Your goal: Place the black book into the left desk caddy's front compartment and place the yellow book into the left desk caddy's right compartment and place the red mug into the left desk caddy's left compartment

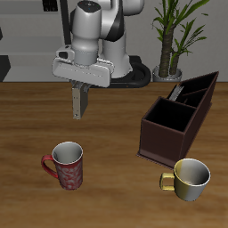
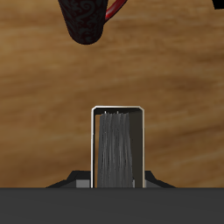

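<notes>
The claw (image 1: 78, 114) hangs above the counter (image 1: 116, 134), clamped on the yellow book (image 1: 78, 102), held upright with its long axis vertical. The left desk caddy (image 1: 178, 120) stands toward three o'clock from it, well apart. The red mug (image 1: 67, 166) waits near six o'clock.
</notes>
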